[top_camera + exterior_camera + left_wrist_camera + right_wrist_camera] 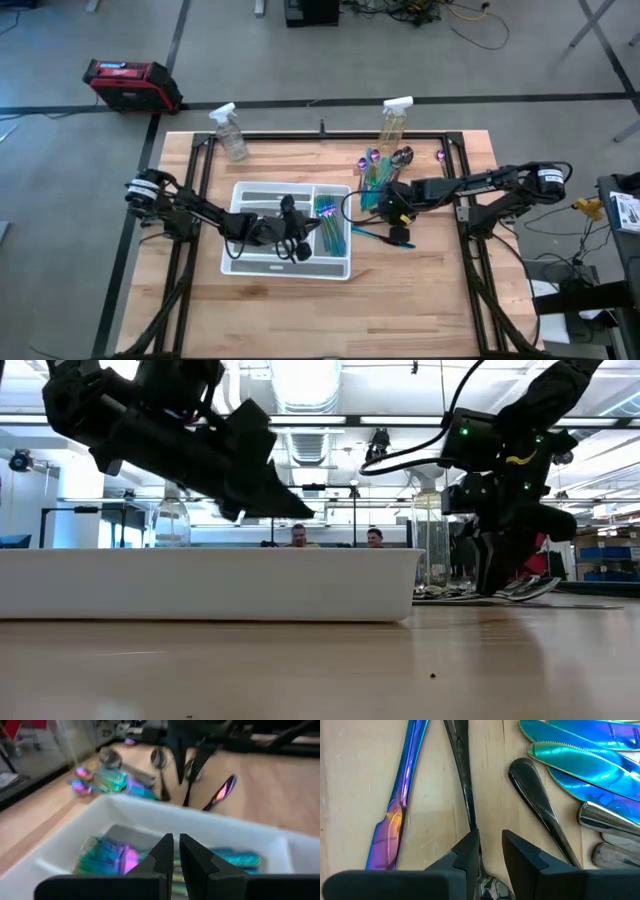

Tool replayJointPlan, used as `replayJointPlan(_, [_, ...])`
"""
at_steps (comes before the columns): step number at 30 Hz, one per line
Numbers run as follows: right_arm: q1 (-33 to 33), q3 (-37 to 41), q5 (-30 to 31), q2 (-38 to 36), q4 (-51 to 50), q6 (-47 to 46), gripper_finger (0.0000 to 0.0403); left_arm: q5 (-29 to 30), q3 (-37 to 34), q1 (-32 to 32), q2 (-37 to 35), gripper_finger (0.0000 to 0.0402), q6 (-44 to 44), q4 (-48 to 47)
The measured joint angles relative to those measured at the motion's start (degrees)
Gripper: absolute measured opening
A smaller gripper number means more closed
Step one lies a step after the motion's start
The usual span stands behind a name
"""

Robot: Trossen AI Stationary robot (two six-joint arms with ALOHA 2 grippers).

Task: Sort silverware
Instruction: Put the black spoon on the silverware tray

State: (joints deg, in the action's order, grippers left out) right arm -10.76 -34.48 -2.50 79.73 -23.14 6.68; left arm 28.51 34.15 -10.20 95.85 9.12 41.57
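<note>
From overhead I had the left pincer hanging over the white tray in the middle of the wooden worktop. Its wrist camera showed the two fingers drawn nearly together with only a thin gap and nothing between them, so it was clenched and empty. Under it, iridescent teal and magenta utensils already lay in one tray compartment.

The right pincer was down at the worktop just right of the tray, among the loose silverware piled near the far spray bottle. Through its wrist camera I saw its fingers partly apart. The slim handle of a dark spoon ran in against the inner face of one finger, and the bowl showed between the fingers. I could not tell whether the fingers were actually clamped on it. Beside that handle lay a blue-purple utensil flat on the wood. On the other side lay a second dark handle, then teal knives with serrated edges.

A second spray bottle stood at the far left of the worktop. In the low view, two people showed beyond the tray's rim.
</note>
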Motion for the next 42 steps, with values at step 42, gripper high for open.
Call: replayJointPlan(42, [4.4, 2.5, 4.4, -2.4, 0.4, -7.1, 0.0004, -2.5, -0.1, -6.8, -17.9, 0.0016, -2.0, -24.2])
